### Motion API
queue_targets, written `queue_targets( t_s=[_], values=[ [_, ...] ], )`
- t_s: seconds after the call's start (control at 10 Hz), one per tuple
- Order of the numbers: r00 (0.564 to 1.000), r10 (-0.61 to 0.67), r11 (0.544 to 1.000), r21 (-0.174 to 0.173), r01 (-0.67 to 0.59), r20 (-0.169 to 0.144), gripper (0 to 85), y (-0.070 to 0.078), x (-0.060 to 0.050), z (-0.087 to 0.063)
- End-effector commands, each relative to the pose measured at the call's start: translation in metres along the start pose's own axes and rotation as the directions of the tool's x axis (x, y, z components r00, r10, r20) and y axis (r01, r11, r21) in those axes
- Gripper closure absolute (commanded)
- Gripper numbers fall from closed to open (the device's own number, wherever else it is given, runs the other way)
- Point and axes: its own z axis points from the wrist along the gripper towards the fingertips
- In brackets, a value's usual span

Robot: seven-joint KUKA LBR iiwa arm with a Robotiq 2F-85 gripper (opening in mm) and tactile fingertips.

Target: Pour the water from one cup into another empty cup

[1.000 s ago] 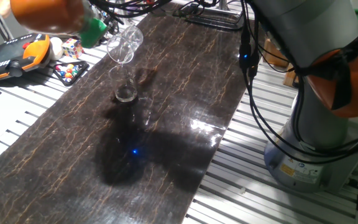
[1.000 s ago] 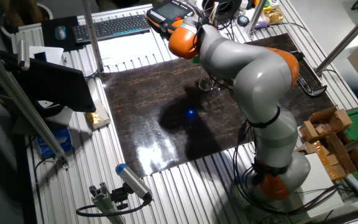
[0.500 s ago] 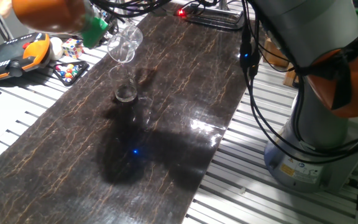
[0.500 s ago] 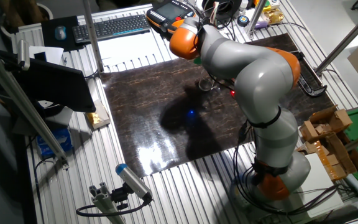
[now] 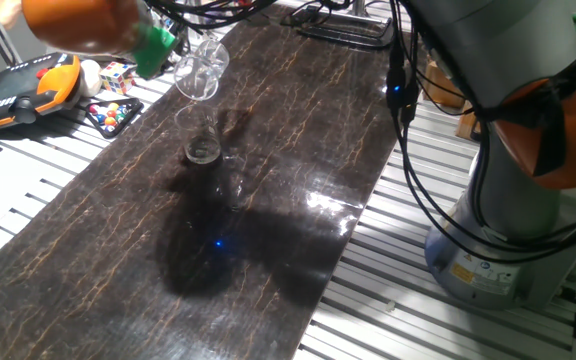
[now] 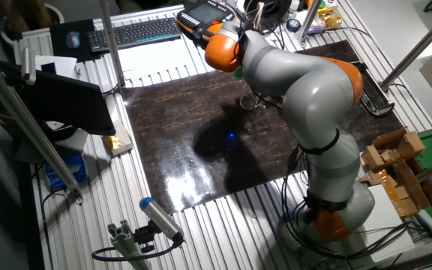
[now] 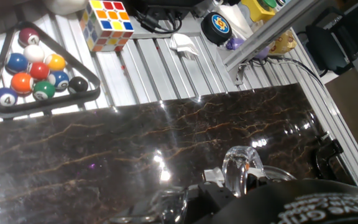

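Tumbler (image 5: 200, 72) tilted above the shorter cup (image 5: 200, 140), held in the claw (image 5: 164, 50).

Two clear cups: the tumbler is tipped mouth-down over the shorter cup, which stands upright on the dark marbled counter (image 5: 298, 170). Claw closed on the tumbler. Water cannot be made out. Beyond the counter edge: one triangle rack (image 7: 39, 65) holding ten balls, one marked "4"; one puzzle cube (image 7: 107, 20); one keyboard (image 6: 135, 33).

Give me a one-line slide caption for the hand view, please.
Looking down past the gripper's clear tumbler onto a dark marbled mat, with racked pool balls and a puzzle cube beyond.
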Motion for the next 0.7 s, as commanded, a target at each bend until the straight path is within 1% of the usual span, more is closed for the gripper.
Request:
queue_targets(
  t_s=[0.0,0.2,0.6],
  values=[
    [1.000,-0.004,1.000,0.001,0.004,0.001,84.3,0.001,0.000,0.000],
    [1.000,-0.008,1.000,0.004,0.008,0.002,84.3,0.004,0.000,0.000],
    [1.000,-0.017,1.000,-0.005,0.017,0.001,84.3,0.011,-0.001,0.001]
  ],
)
